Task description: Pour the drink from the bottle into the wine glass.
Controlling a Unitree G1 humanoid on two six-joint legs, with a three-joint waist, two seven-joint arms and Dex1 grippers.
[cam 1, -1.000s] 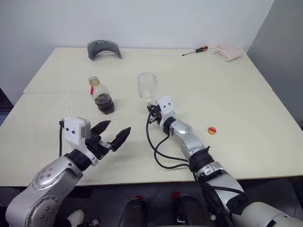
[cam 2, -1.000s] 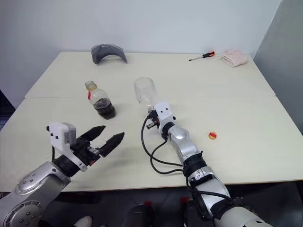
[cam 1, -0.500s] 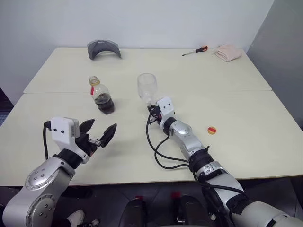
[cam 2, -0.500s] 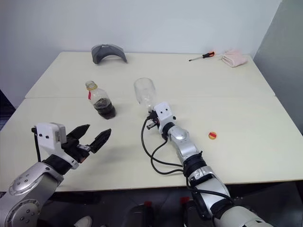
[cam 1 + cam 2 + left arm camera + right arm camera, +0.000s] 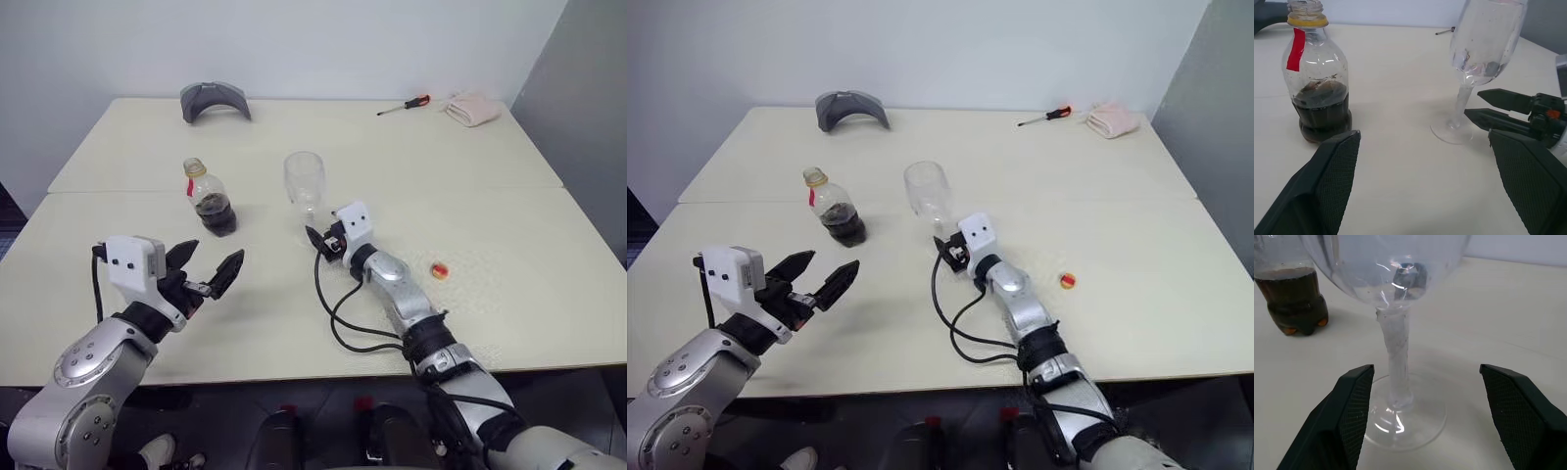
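Both jaws stand open and empty: our right gripper (image 5: pixel 315 238) faces the wine glass (image 5: pixel 305 182) stem, our left gripper (image 5: pixel 206 273) hangs back. On the surface (image 5: pixel 509 225), the uncapped bottle (image 5: pixel 208 199) stands upright ahead of our left gripper, the nearer one for grasping it.

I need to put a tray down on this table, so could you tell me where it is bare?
Bare: the wide stretch between the red-and-yellow cap and the screwdriver. Crowded: around the bottle, the wine glass and both grippers, left and right.
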